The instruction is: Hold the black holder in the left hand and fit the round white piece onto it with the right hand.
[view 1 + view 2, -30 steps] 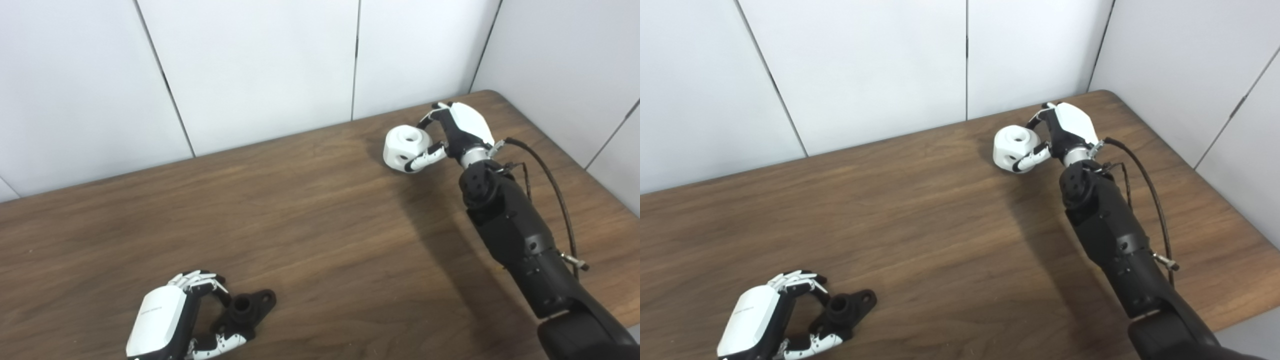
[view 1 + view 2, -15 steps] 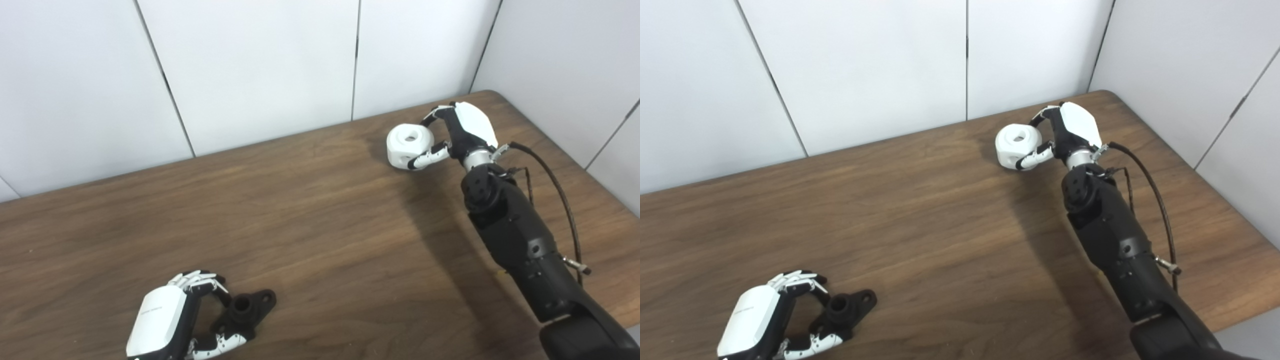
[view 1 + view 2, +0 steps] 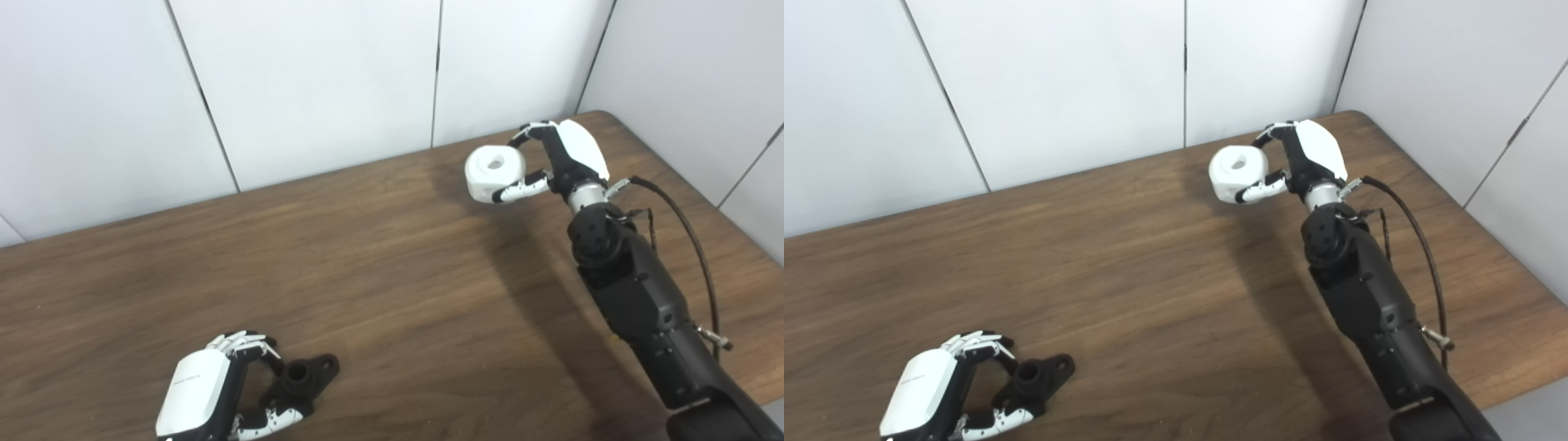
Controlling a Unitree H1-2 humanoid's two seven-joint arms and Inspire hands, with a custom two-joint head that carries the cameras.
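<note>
The right hand [image 3: 566,156] is closed around the round white piece [image 3: 493,173], its fingers [image 3: 528,130] curling over the far top edge and its thumb [image 3: 519,188] pressed along the lower near side, so the piece is pinched between them. The piece faces up with a small round hole in its top, and it appears to be held clear of the table [image 3: 392,269], at the far right part of the wooden surface close to the wall panels [image 3: 318,79]. The black forearm reaches up to it from the lower right corner, with a dark cable [image 3: 686,220] looping along its outer side. At the near left edge, the left hand [image 3: 211,389] sits low on the table with its fingers bent partway, curled around the near end of the black holder [image 3: 300,380]; fingers and thumb touch the holder's body on either side, and the holder seems to rest on the wood, though whether the grip is firm cannot be told. The holder shows a short upright socket with an open round mouth and a flat lug with a hole pointing away to the right. The two parts lie well apart, at opposite corners of the table.
</note>
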